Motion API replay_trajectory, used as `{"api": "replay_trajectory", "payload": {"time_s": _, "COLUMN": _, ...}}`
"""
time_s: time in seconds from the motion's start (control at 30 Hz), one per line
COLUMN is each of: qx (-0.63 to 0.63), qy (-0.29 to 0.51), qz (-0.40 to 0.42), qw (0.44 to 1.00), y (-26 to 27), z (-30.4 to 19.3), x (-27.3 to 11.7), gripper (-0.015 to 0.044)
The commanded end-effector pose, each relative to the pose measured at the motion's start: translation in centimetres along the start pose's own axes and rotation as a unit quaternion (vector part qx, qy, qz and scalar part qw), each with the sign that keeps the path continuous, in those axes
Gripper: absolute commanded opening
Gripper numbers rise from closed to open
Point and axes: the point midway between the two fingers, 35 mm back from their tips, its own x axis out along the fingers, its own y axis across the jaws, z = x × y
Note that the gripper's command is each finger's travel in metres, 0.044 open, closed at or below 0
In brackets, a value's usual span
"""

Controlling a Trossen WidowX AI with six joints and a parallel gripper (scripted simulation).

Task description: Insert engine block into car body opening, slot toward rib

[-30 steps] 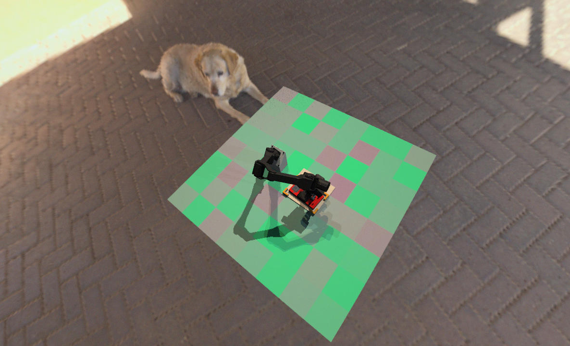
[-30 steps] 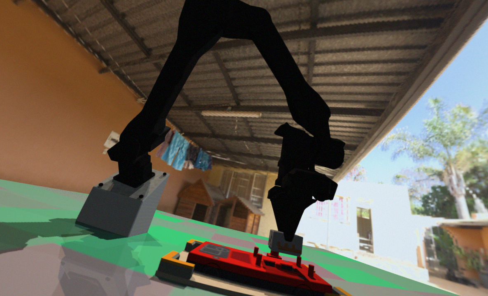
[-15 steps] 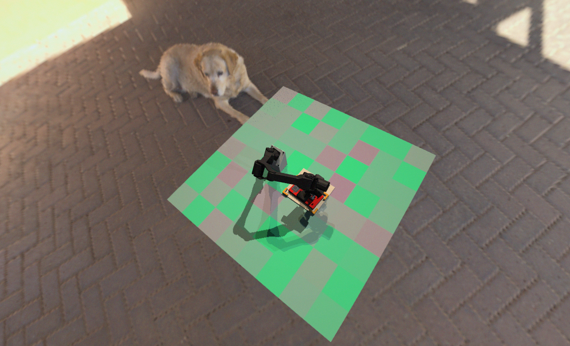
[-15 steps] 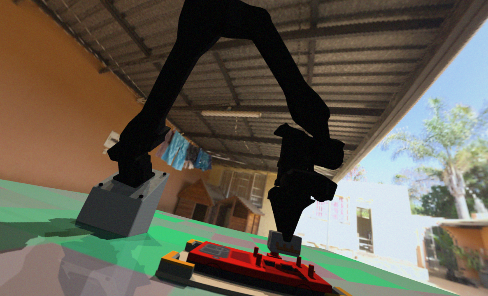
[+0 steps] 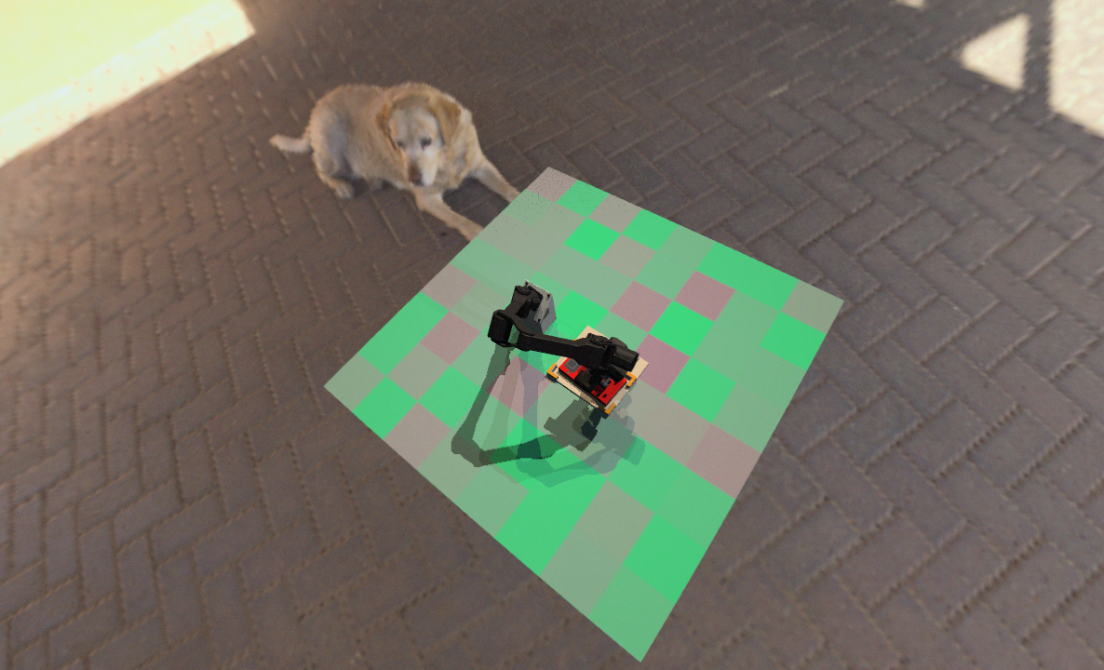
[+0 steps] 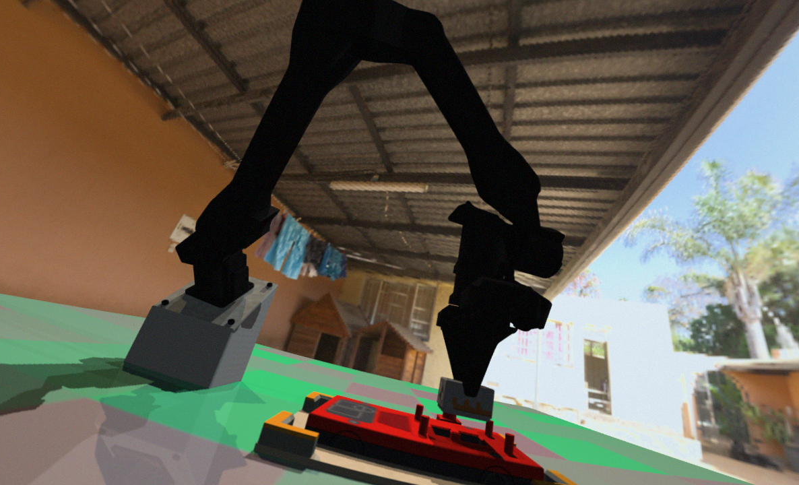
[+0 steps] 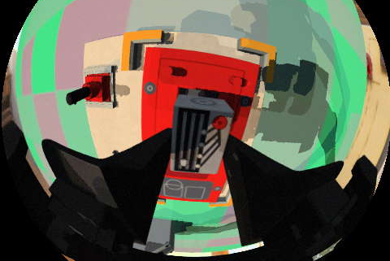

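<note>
My gripper [image 6: 472, 391] [image 7: 198, 137] is shut on the grey engine block [image 6: 457, 403] [image 7: 188, 131], which has dark grooves and a small red disc on its striped face. The block is held above the red car body [image 6: 390, 419] [image 7: 156, 110] [image 5: 612, 393], and in the exterior view no clear gap shows below it. In the wrist view the block covers much of the opening [image 7: 184, 90], whose dark far edge shows beyond it. Short red posts [image 6: 489, 428] stand up from the car body. The rib and the block's underside cannot be made out.
The car sits on a beige board [image 7: 95, 124] between orange-topped corner brackets [image 7: 127, 51] [image 6: 281, 422]. A red part with a black-tipped lever [image 7: 97, 86] stands on the board beside the car. The arm's grey base [image 6: 191, 349] stands on the chequered mat [image 5: 589, 566].
</note>
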Motion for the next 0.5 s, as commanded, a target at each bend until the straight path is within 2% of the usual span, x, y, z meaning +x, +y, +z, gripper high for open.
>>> {"api": "replay_trajectory", "payload": {"time_s": 0.0, "qx": -0.001, "qy": -0.001, "qz": -0.002, "qw": 1.0, "y": -0.05, "z": 0.01, "x": 0.02, "gripper": 0.0158}}
{"api": "replay_trajectory", "payload": {"time_s": 0.47, "qx": 0.013, "qy": -0.001, "qz": -0.002, "qw": 1.0, "y": -0.05, "z": 0.03, "x": 0.07, "gripper": 0.0158}}
